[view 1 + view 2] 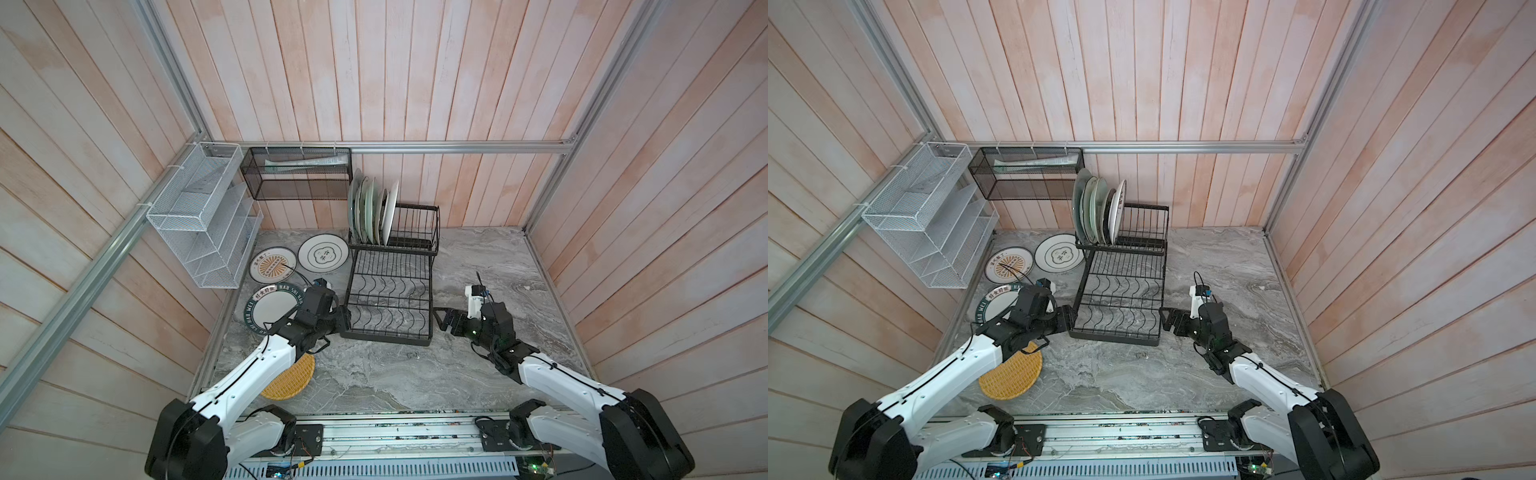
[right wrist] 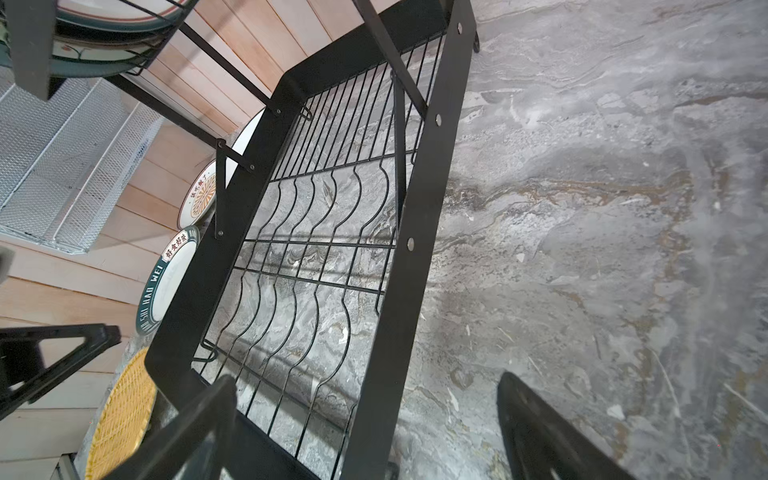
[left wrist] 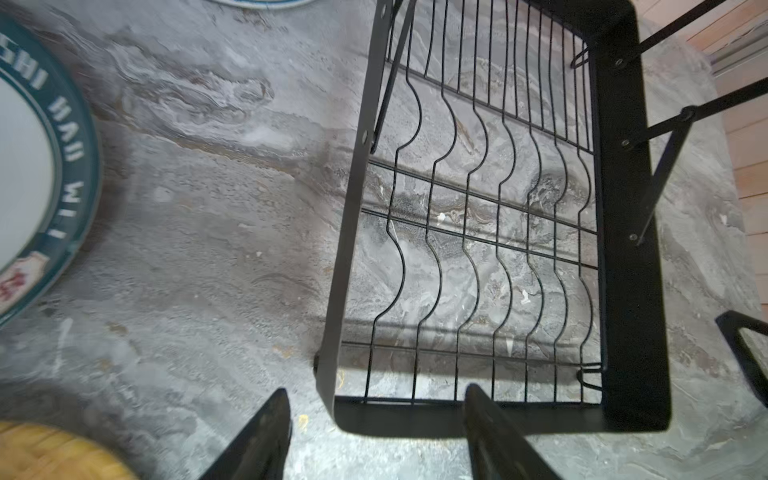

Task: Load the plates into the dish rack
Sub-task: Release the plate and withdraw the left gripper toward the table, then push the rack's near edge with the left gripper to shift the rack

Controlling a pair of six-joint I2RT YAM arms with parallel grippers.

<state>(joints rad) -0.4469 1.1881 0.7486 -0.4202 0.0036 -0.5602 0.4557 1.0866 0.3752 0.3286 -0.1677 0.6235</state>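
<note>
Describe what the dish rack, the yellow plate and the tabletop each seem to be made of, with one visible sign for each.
Dish rack: probably metal with a matte black coating, judging by the thin bent wires and riveted flat strips.
Yellow plate: woven, but bamboo, rattan or plastic, can't tell which; it has a gridded, ribbed surface.
Tabletop: stone or stone-look laminate, with grey veining and a dull sheen.

the dish rack (image 3: 631, 249) is matt black metal, thin wire between flat bands. the desk (image 1: 415, 374) looks like grey veined stone, dull and slightly grainy. the plates (image 1: 323, 252) show a smooth glossy glaze; the yellow plate (image 1: 291, 382) is ribbed and matt. the walls (image 1: 415, 83) are pale wooden planks.
</note>
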